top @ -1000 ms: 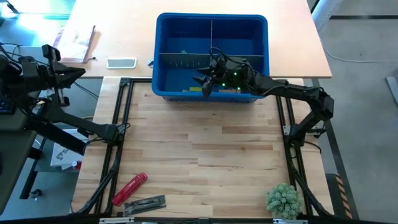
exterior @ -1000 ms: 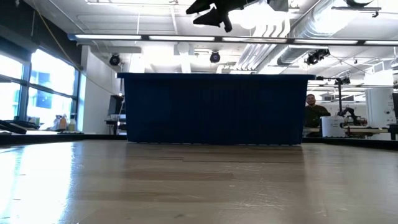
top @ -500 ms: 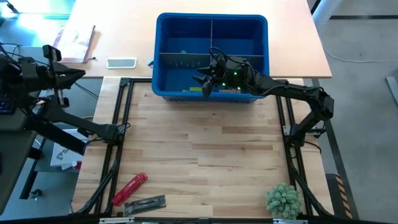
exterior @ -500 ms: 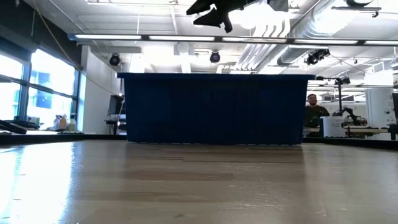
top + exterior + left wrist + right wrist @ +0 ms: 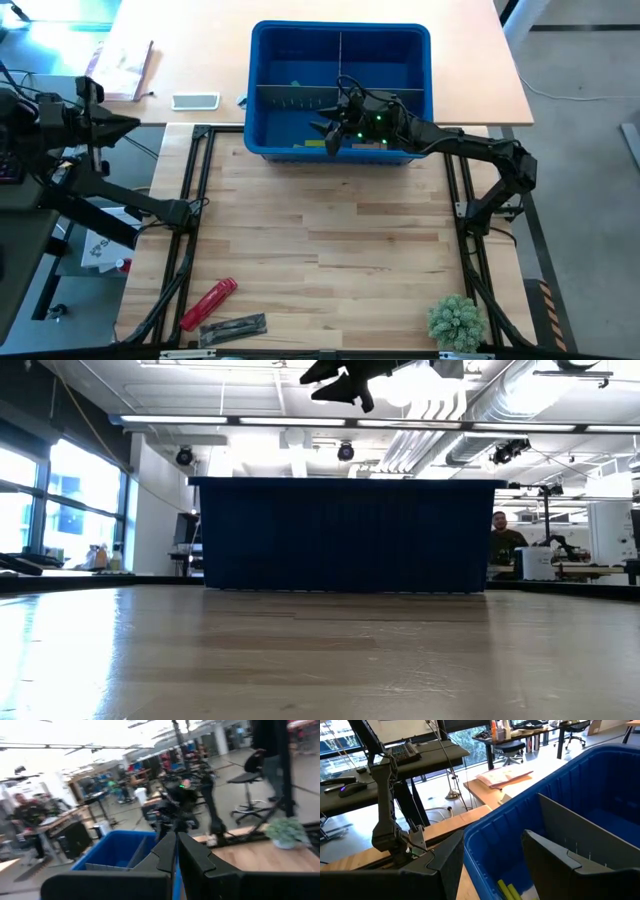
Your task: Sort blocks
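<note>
While the right gripper (image 5: 331,133) hung over the near left compartment of the blue bin (image 5: 270,150), its jaws stood spread with nothing between them. Yellow-green blocks (image 5: 315,144) lay on the bin floor below it, and one more (image 5: 295,84) lay in the far left compartment. At the desk's (image 5: 330,260) left edge the left gripper (image 5: 130,120) waited well away from the bin, jaws pressed together. A red tool (image 5: 208,303) lay near the front left corner.
</note>
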